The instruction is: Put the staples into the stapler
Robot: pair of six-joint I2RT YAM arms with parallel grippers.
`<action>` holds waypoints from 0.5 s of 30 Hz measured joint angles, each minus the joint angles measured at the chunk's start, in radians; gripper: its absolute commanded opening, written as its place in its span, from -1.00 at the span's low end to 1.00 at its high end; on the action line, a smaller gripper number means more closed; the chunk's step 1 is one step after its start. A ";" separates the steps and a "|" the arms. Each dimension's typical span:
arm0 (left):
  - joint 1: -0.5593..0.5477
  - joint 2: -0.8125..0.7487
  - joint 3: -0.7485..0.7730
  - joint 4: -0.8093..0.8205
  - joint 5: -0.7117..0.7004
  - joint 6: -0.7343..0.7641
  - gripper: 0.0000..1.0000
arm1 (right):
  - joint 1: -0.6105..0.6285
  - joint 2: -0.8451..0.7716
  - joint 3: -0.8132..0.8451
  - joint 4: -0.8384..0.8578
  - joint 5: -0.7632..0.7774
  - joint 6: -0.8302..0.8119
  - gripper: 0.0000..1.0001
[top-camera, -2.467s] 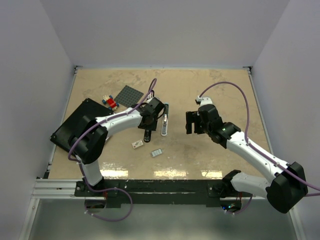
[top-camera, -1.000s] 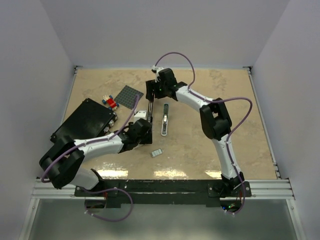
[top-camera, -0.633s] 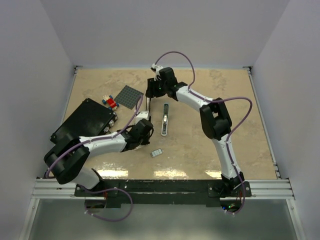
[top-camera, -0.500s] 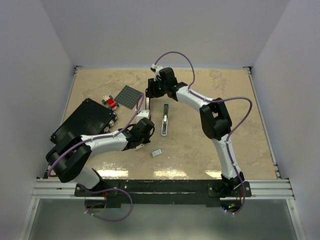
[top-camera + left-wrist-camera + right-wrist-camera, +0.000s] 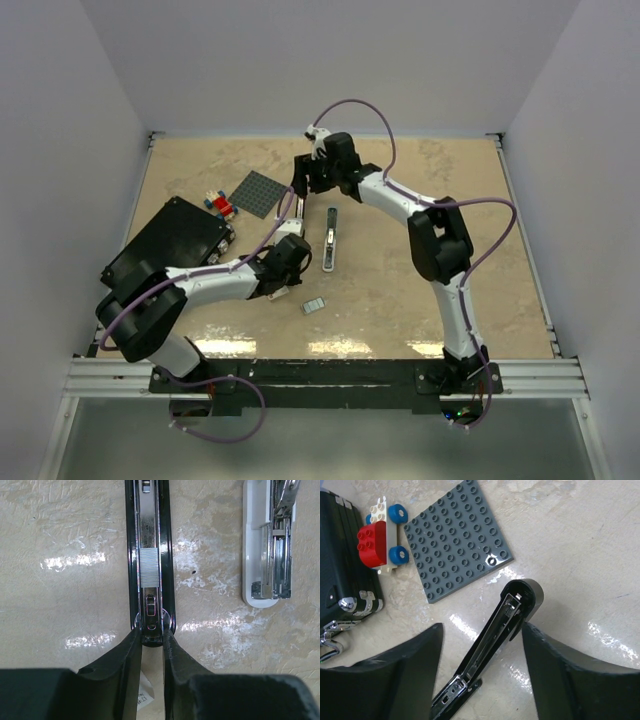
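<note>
The staples are a tiny flat block, pale grey-blue, lying loose on the table with nothing touching them. In the top view they sit at about 5 o'clock from my left gripper, a little apart from it. They are too small there for me to make out the ribbing.

At 12 o'clock from the staples lies a white piece with a bare metal spring track. Just beside it, at its 9 o'clock, is the black stapler, opened out flat. A short ribbed silver strip rests in its shiny channel.

My left gripper's fingers are drawn nearly together and pinch the stapler's near tip. A little white box shows in the narrow gap behind them.

My right gripper stands spread around the stapler's rounded far end. Its one finger is close beside that end and the other is well clear.

At about 9 o'clock from that end lie a grey studded plate, then a red, white and blue toy car, then, at about 8 o'clock, a black case.
</note>
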 measured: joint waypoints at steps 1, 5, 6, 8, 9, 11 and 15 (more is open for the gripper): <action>0.000 -0.002 -0.004 0.005 0.001 0.003 -0.88 | -0.003 0.001 0.000 0.001 0.000 0.005 0.47; 0.000 -0.005 -0.007 0.009 0.009 0.017 -0.88 | -0.022 0.019 0.022 -0.002 -0.007 0.021 0.56; 0.000 -0.005 -0.007 0.010 0.012 0.019 -0.88 | -0.028 0.035 0.047 -0.003 -0.010 0.022 0.56; 0.000 -0.005 -0.007 0.010 0.018 0.023 -0.88 | -0.035 0.066 0.087 -0.004 -0.023 0.021 0.56; 0.000 -0.005 -0.007 0.011 0.021 0.028 -0.88 | -0.038 0.082 0.104 -0.004 -0.034 0.021 0.56; 0.000 -0.005 -0.007 0.011 0.026 0.038 -0.88 | -0.042 0.105 0.121 -0.005 -0.056 0.021 0.55; 0.000 -0.005 -0.007 0.012 0.029 0.046 -0.90 | -0.042 0.146 0.124 -0.011 -0.093 0.021 0.43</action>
